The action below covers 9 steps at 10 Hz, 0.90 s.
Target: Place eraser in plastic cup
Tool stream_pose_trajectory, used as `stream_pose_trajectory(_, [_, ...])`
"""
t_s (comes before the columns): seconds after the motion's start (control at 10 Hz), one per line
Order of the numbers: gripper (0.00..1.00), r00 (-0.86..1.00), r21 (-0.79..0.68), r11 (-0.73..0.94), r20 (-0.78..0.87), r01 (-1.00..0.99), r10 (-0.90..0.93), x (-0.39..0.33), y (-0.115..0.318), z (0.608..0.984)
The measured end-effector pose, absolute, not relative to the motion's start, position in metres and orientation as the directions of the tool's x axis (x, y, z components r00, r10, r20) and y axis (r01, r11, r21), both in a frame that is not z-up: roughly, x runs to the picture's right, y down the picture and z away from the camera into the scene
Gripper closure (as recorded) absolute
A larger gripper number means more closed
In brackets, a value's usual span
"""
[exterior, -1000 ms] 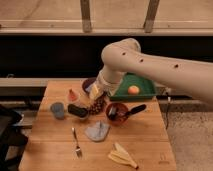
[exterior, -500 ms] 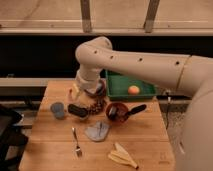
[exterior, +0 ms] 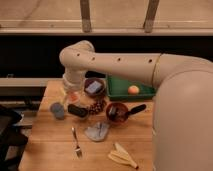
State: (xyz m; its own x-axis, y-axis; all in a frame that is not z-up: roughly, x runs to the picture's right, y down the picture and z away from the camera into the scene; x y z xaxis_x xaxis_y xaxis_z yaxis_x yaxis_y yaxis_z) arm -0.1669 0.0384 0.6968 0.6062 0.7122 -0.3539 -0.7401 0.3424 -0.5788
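Leftward again goes the arm [exterior: 120, 62]: its bend now sits above the table's left half, where 1 second ago it stood near the middle, and its bulk fills the right side of the view. The gripper [exterior: 73, 96] hangs high beside the dark maroon bowl [exterior: 94, 88], its 2 fingers spread and holding nothing, above the eraser [exterior: 77, 111]. That eraser lies flat on the wooden table [exterior: 50, 150], where it was before, just right of the plastic cup [exterior: 57, 110] and outside it.
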Motion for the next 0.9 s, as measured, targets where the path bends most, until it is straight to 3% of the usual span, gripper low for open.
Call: stream_pose_trajectory(0.9, [0.33, 0.636, -0.587, 0.361, -0.366, -0.724, 0.68, -0.175, 0.051, 0.705])
